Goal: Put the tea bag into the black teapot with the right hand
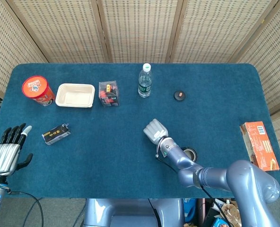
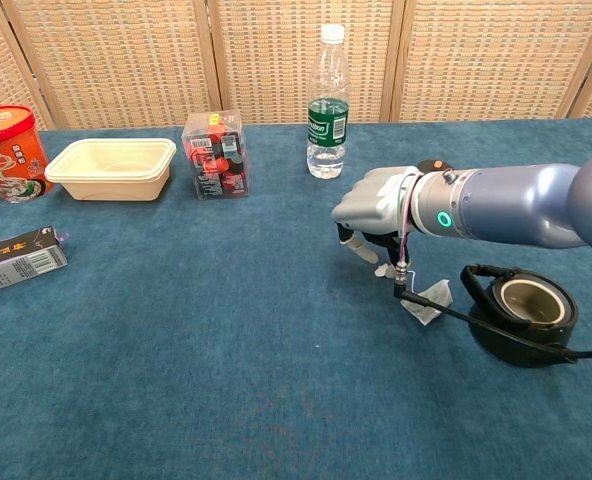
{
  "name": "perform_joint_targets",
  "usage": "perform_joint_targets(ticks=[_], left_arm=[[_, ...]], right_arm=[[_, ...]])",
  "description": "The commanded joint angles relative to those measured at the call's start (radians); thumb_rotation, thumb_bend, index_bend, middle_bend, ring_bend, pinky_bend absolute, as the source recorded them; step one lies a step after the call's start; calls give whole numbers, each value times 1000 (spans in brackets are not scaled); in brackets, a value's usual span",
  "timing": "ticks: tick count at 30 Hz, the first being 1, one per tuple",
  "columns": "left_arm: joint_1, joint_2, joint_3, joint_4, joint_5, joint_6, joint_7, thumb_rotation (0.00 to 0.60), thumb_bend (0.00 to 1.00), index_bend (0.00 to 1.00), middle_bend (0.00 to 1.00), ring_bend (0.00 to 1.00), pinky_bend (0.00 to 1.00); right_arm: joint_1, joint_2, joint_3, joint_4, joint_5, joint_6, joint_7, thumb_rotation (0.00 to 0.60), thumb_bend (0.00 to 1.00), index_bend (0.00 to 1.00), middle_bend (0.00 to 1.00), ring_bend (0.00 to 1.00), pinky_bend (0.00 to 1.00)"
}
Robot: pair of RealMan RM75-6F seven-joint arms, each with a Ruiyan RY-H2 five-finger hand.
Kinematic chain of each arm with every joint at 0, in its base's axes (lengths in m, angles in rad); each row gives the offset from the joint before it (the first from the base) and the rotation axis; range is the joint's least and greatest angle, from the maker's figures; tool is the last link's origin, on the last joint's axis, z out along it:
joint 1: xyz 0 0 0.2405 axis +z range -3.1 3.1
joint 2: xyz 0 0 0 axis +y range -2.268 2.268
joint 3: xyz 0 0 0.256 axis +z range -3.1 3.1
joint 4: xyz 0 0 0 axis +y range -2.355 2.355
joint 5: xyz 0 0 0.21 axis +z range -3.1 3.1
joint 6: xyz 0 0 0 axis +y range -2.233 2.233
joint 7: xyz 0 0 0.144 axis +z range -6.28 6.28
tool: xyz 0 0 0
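the tea bag [image 2: 426, 301] lies flat on the blue table cloth [image 2: 226, 350], just beside the black teapot [image 2: 524, 318] on its left, and close to the handle side of the pot. it is not visible in the head view, where the right arm covers that area. the bag is judged to be very light, soft and limp; it is likely to fold or swing when lifted, and its paper may tear under a hard squeeze. the best hold is judged to be a light pinch on the upper corner or on the string, if one is present; the chest view is too small to confirm a string or tag.

the right hand [image 2: 374, 208] hovers above and slightly left of the tea bag, knuckles up, fingers curled downward. whether the fingertips touch or pinch anything cannot be told from either view. a thin black cable runs from the wrist across the cloth in front of the teapot.

the teapot stands upright with its lid off and its opening exposed. a small dark round object [image 1: 179, 95], possibly the lid, lies well apart at the far side of the table.

the left hand [image 1: 7, 152] rests at the near left edge, fingers spread, holding nothing.
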Motion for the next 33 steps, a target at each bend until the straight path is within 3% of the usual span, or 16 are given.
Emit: perform_joint_targets(ticks=[1, 33], left_arm=[[0, 1, 0, 0, 0, 0, -1, 600, 375, 0, 0, 0, 0], [-1, 11, 4, -15, 6, -4, -2, 600, 373, 0, 0, 0, 0]], right_arm=[[1, -3, -3, 5, 1, 1, -1, 600, 431, 599, 876, 917, 1000], [-36, -10, 0, 19, -39, 30, 47, 600, 432, 577, 877, 917, 1000]])
